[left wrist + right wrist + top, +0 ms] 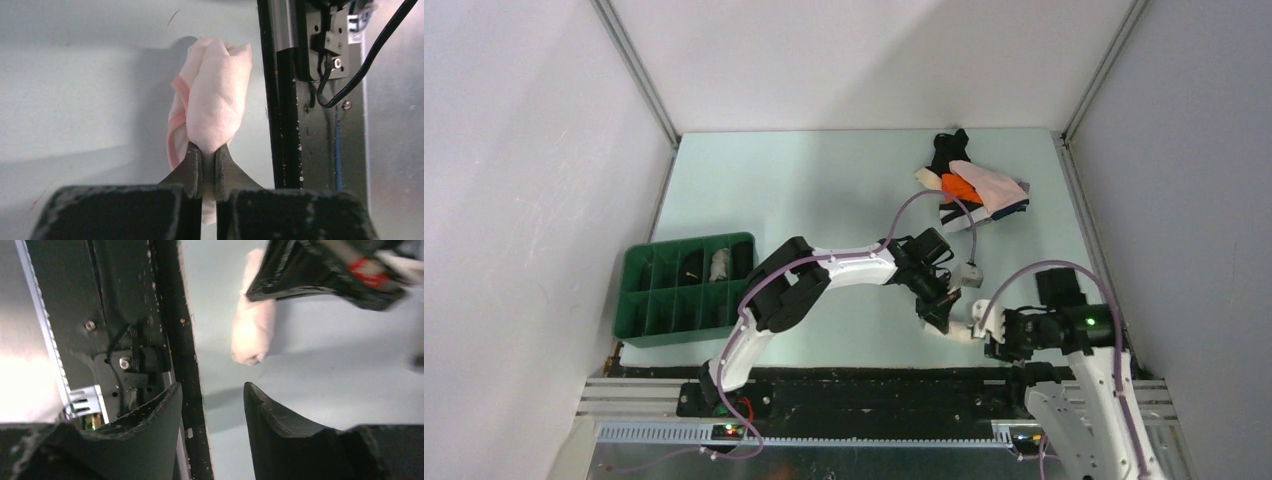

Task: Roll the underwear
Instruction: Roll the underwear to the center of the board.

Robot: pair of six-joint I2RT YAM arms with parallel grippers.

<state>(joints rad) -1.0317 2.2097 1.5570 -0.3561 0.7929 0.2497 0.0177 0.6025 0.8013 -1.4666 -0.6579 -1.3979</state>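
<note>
Underwear (215, 100), pale pink roll, pinched tight in left gripper (208, 156); right gripper (212, 390) slightly open, empty.

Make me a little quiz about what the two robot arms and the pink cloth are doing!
1. True or false: the right gripper is open and holds nothing.
2. What is the left gripper pinching? A) a spoon B) the pale pink underwear C) a ball
3. Fill the gap: seen from the top camera, the green tray sits on the left of the table, and the pile of loose underwear lies at the far ____.

Key: 1 true; 2 B; 3 right.
</note>
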